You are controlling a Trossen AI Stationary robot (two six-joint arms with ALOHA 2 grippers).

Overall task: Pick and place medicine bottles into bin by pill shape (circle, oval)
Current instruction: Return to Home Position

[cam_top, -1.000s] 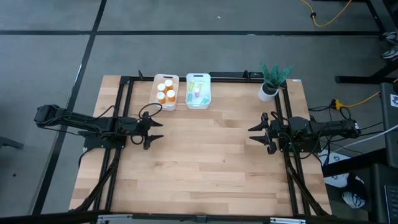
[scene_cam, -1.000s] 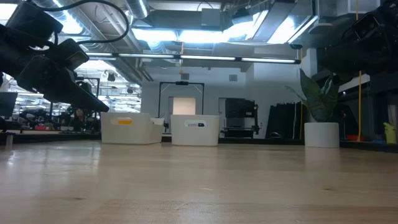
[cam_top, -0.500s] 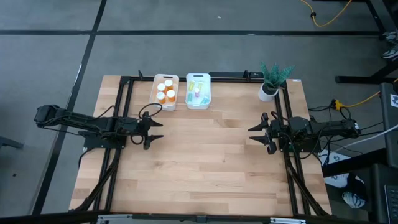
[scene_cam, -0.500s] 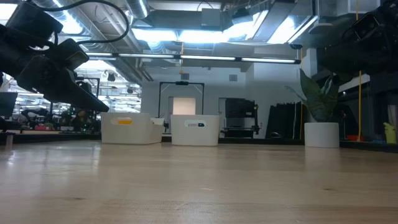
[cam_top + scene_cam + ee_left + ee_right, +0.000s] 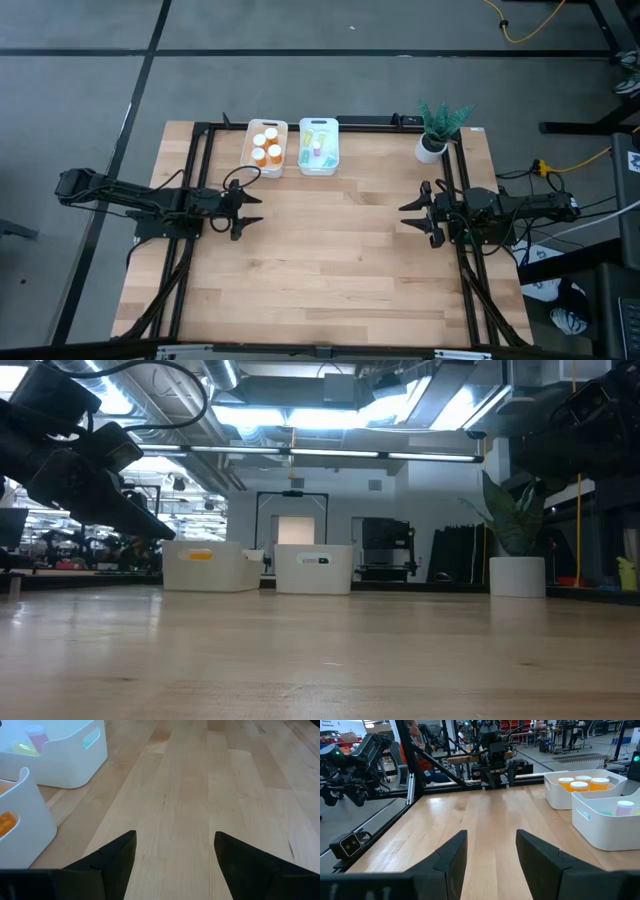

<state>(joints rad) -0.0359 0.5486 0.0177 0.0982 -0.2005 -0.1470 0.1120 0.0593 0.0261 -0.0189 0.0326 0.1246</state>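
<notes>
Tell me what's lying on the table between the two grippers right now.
Nothing: in the high view only bare table stretches between the left gripper and the right gripper, both with jaws open.

The place looks like a robotics lab in an open workshop hall; a wooden desk [image 5: 330,260] in a black metal frame [image 5: 203,150] stands on a grey concrete floor [image 5: 300,80]; a yellow cable [image 5: 512,38] trails at upper right; the low view shows bare ceiling ducts [image 5: 190,400] and strip lights [image 5: 330,455]; more benches and rigs [image 5: 495,755] stand beyond.
</notes>
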